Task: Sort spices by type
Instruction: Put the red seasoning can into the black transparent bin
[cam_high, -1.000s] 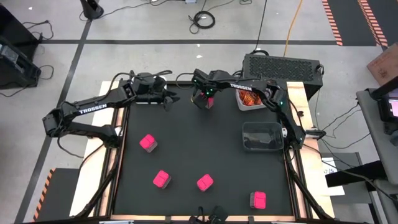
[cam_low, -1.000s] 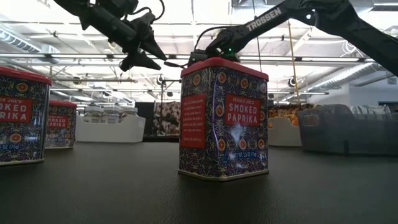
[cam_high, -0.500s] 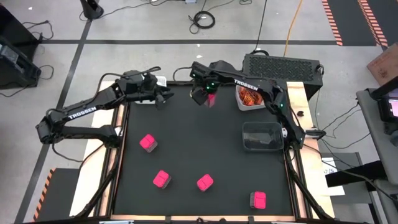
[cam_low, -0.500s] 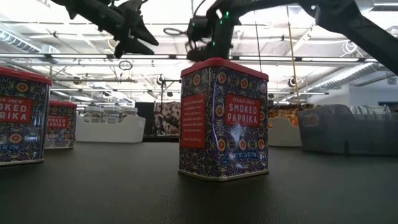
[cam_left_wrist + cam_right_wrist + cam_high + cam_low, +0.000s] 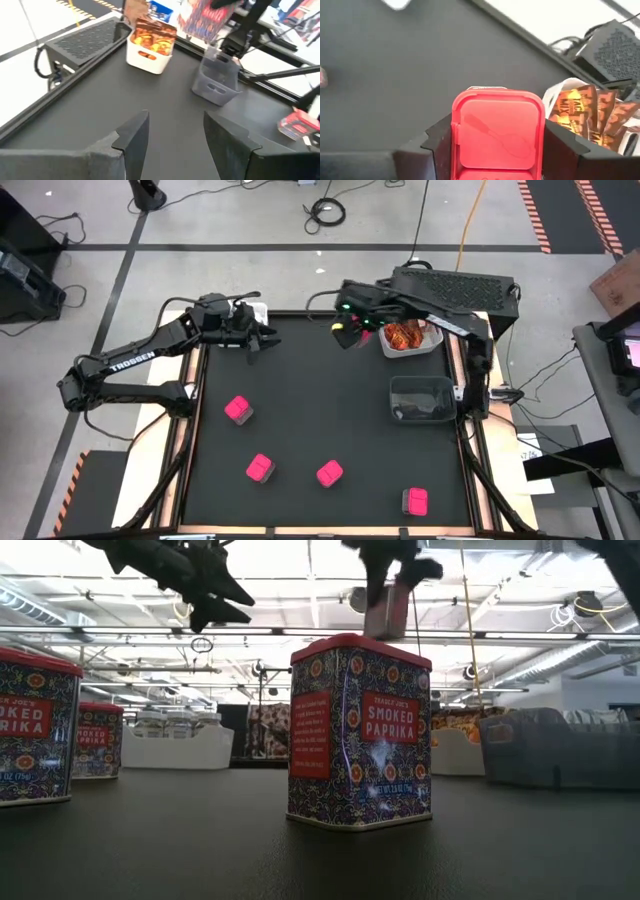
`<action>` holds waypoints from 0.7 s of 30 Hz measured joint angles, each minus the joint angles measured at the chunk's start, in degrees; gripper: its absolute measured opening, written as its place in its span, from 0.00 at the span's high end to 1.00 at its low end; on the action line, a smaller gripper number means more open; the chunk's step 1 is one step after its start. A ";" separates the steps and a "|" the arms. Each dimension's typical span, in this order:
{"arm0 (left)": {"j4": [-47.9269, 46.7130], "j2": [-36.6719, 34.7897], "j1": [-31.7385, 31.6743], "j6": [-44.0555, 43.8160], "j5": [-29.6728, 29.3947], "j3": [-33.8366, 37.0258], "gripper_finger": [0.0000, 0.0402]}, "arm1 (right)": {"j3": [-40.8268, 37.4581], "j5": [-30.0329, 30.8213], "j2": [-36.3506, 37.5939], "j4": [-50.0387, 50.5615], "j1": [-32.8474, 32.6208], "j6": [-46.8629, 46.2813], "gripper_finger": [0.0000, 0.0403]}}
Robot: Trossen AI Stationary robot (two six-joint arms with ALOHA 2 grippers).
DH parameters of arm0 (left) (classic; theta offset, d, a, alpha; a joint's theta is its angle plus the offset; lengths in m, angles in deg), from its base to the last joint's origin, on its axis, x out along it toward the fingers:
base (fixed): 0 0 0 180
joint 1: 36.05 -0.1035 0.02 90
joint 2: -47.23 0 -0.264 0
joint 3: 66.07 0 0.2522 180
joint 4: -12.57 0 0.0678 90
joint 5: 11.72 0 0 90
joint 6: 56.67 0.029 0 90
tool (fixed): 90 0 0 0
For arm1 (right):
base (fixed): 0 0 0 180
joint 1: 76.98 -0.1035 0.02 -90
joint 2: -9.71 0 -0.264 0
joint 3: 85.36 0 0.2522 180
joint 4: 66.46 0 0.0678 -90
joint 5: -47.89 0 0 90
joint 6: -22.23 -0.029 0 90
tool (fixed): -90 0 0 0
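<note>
The right end effector (image 5: pixel 497 145) grips a pink spice box (image 5: pixel 497 132) between its fingers, raised above the surface; the white bin of sachets (image 5: pixel 592 120) lies just beside it. The left end effector (image 5: pixel 172 132) hangs part-open and empty. Released here, the box would land beside the bin.

Held pink box (image 5: pixel 497 134) (bottom cut off), in right wrist view.

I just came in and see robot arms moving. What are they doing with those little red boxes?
The right pincer holds a red-lidded smoked paprika tin up in the air, near the white bin of orange sachets. The dark bin stands beside it. The left pincer hangs open and empty over the table's far edge. Four more paprika tins still stand on the black table.
</note>
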 joint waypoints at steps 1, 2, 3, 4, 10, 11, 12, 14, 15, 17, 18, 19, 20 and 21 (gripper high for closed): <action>0.04 0.00 0.06 0.00 0.36 0.00 0.52 | -0.65 0.01 1.75 -0.45 -0.65 -1.57 0.47; 0.02 0.00 0.04 0.00 0.64 0.00 0.52 | -1.22 -0.34 3.38 -0.36 -1.39 -2.95 0.47; -0.04 0.00 0.04 0.00 0.80 0.00 0.52 | -1.70 -0.27 4.45 -0.15 -2.35 -4.34 0.47; -0.05 0.00 0.02 -0.02 0.81 0.00 0.52 | -2.66 -0.08 5.98 -0.22 -3.15 -5.94 0.47; 0.03 0.00 -0.24 0.00 0.94 0.00 0.52 | -17.84 0.03 15.97 -0.27 -7.73 -16.48 0.47; 0.05 0.00 -0.24 -0.02 0.94 0.00 0.52 | -21.51 -0.06 17.81 -0.13 -8.54 -18.76 0.47; -0.01 0.00 -0.24 -0.02 0.94 0.00 0.52 | -24.81 -0.20 19.33 -0.07 -9.29 -21.26 0.47; -0.02 0.00 -0.24 -0.04 0.94 0.00 0.52 | -31.17 -0.40 22.67 -0.18 -10.96 -26.73 0.47; -0.02 0.00 -0.24 -0.04 0.94 0.00 0.52 | -34.03 -0.38 24.15 -0.17 -11.80 -29.48 0.47; -0.02 0.04 -0.24 -0.05 0.91 0.00 0.52 | -39.27 -0.33 27.05 -0.27 -13.24 -34.85 0.47; 0.02 0.14 -0.22 -0.20 0.91 0.00 0.52 | -41.89 -0.29 28.42 -0.23 -13.87 -37.23 0.47; 0.08 0.25 -0.24 -0.74 0.86 0.00 0.52 | -44.43 -0.27 29.62 -0.25 -14.38 -39.42 0.47; 0.11 0.45 -0.24 -1.35 0.57 0.00 0.52 | -46.84 -0.28 30.51 -0.32 -14.81 -41.39 0.47; 0.22 0.63 -0.24 -1.52 0.49 0.00 0.52 | -49.21 -0.31 31.28 -0.52 -15.09 -42.92 0.47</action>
